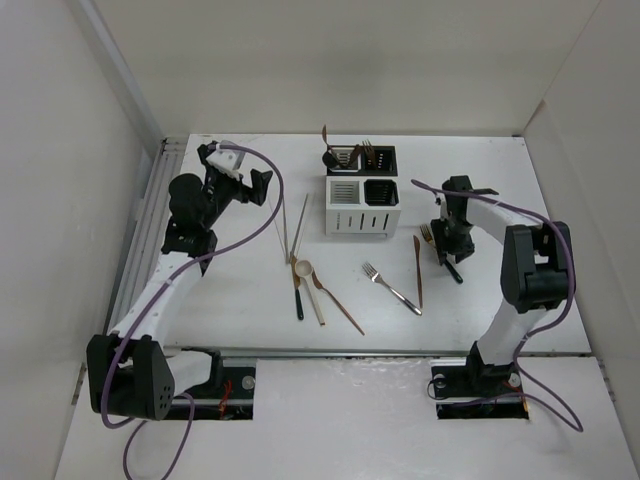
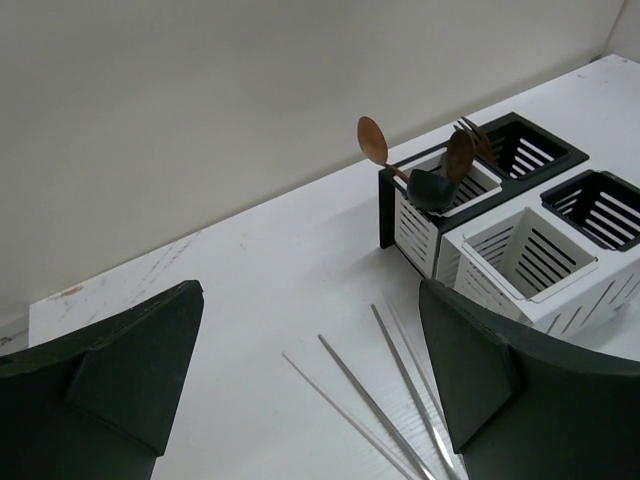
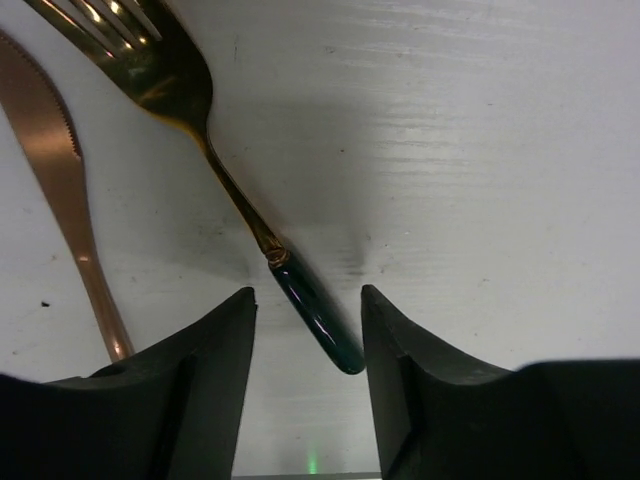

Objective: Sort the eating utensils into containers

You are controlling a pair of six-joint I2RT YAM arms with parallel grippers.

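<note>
The caddy (image 1: 362, 218) stands at the back middle, with two white and two black compartments. Its back-left compartment holds copper spoons (image 2: 372, 140) and a black spoon (image 2: 430, 188); fork tines (image 2: 475, 135) stick out of the back-right one. My right gripper (image 1: 450, 255) is open and low over the table, its fingers either side of the dark handle (image 3: 312, 318) of a gold fork (image 3: 150, 55), not touching it. A copper knife (image 3: 70, 190) lies beside it. My left gripper (image 1: 250, 185) is open and empty above the pale chopsticks (image 2: 385, 400), left of the caddy (image 2: 530, 255).
In front of the caddy lie a white-bowled spoon (image 1: 303, 270) with a pale handle, a copper spoon (image 1: 338, 303), a silver fork (image 1: 392, 288) and the copper knife (image 1: 418, 270). White walls close in the table at left, back and right.
</note>
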